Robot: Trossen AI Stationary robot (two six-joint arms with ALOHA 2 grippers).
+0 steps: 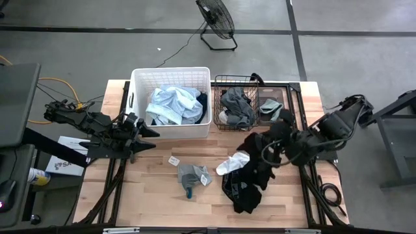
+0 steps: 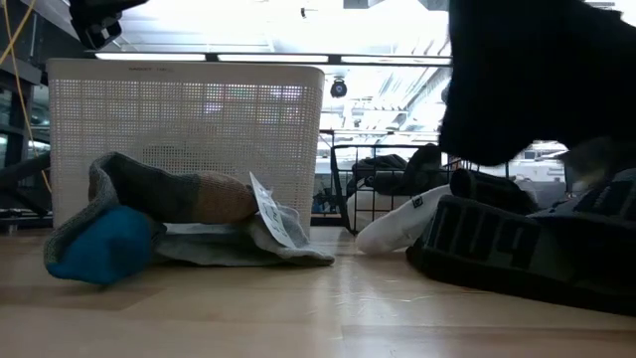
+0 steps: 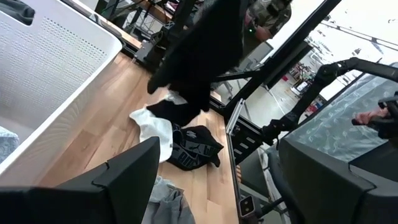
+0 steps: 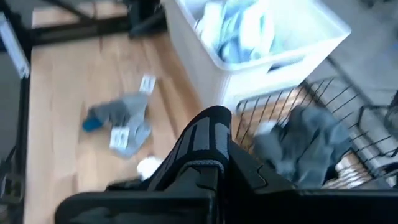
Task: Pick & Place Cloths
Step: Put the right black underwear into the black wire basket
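Observation:
My right gripper [image 1: 275, 134] is over the table's right part, in front of the wire basket, shut on a black cloth [image 1: 255, 151] that hangs from it. The same black cloth fills the low view's upper right [image 2: 537, 80] and hangs in the left wrist view [image 3: 199, 56]. Beneath it, a black printed garment [image 1: 244, 188] lies heaped on the table with a white sock [image 1: 233, 162] resting against it. A grey sock with a blue toe and white tags [image 1: 192, 175] lies bunched up at the middle. My left gripper [image 1: 151, 133] waits open in front of the tub's left corner. My right gripper holds the black cloth by its upper end [image 1: 268, 138], coming from the table's right side and slanting down. The cloth drapes over the fingers in the right wrist view [image 4: 205, 149] and hides the contact. It hangs slack, its lower edge [image 2: 517, 159] just above the heap.
A white plastic tub [image 1: 138, 97] at the far middle holds light blue cloths [image 1: 172, 104]. Right of it, a black wire basket [image 1: 216, 104] holds grey cloths [image 1: 237, 104]. Bare wood lies along the near left. Table frame rails run along the right edge.

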